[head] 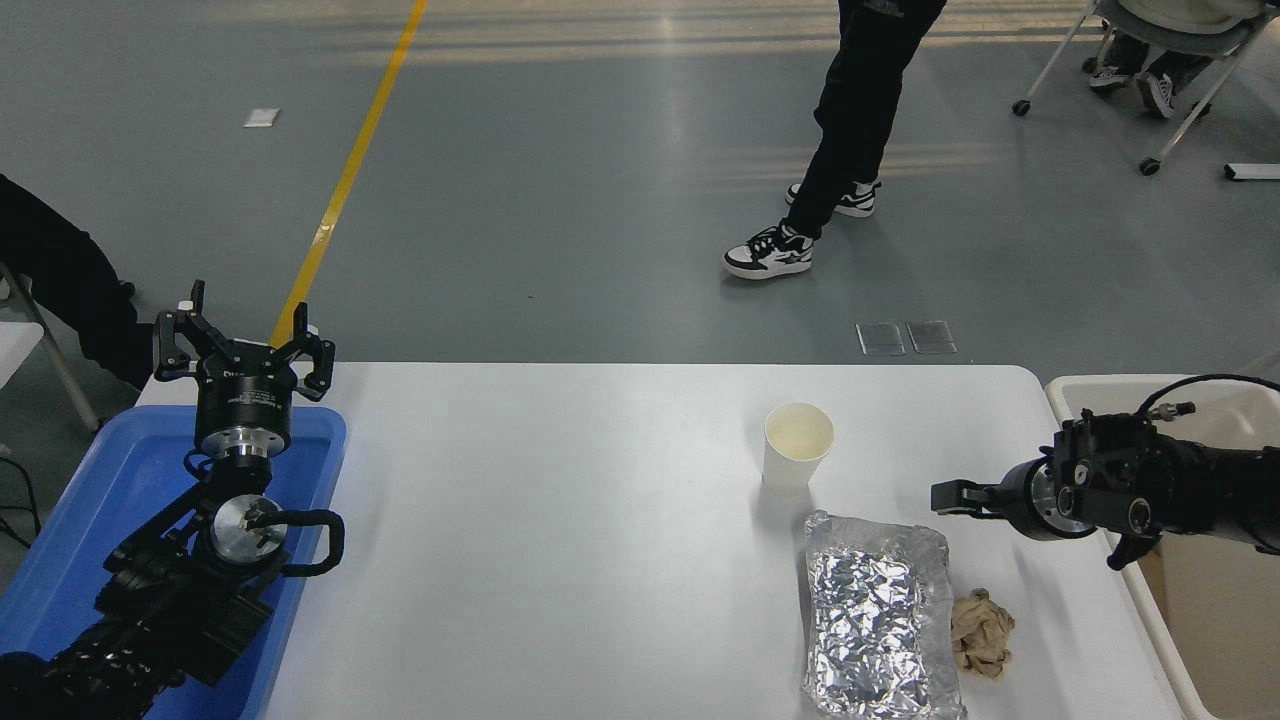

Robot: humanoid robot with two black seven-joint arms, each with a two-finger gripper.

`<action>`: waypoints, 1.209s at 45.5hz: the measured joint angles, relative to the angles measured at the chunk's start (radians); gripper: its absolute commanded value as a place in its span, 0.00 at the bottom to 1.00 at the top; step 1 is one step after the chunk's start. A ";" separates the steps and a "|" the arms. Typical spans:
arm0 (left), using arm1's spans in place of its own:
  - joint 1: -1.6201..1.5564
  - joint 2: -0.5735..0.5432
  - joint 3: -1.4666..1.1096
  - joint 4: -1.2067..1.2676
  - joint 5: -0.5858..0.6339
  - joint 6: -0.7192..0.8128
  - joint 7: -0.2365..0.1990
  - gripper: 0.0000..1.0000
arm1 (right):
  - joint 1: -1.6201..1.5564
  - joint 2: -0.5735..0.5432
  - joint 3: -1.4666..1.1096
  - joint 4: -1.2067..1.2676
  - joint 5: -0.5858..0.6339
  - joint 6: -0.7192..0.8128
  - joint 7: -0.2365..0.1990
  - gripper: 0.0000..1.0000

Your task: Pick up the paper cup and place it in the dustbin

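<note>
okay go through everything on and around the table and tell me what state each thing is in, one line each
paper cup: upright on the table, untouched.
dustbin: open-topped, off the table's right edge; cup not in it.
foil tray: crinkled, lying flat near the cup.
brown paper wad: crumpled, right beside the foil tray.
blue tray: at the table's left, under the left arm.
left hand: parked, open, holding nothing.
right hand: right of the cup, apart from it; open or shut unclear.

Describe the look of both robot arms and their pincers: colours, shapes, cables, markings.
Left pincer: black, several clawed fingers on a black cylinder with small white print, silver ring below, black cable loop. Right pincer: black, narrow, on a black and silver round wrist; a black cable arches above.
</note>
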 measured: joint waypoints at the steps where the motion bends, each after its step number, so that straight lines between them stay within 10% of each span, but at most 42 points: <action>1: 0.000 0.000 0.000 0.000 0.000 0.000 0.000 0.99 | 0.000 0.001 0.000 0.000 0.000 0.000 0.000 1.00; 30: 0.000 -0.001 0.000 0.000 0.000 0.000 -0.003 0.99 | 0.043 0.004 0.016 0.030 0.005 0.011 -0.001 1.00; 55: 0.000 0.000 0.000 0.000 0.000 0.000 -0.003 0.99 | 0.647 -0.283 -0.173 0.552 0.010 0.163 -0.002 1.00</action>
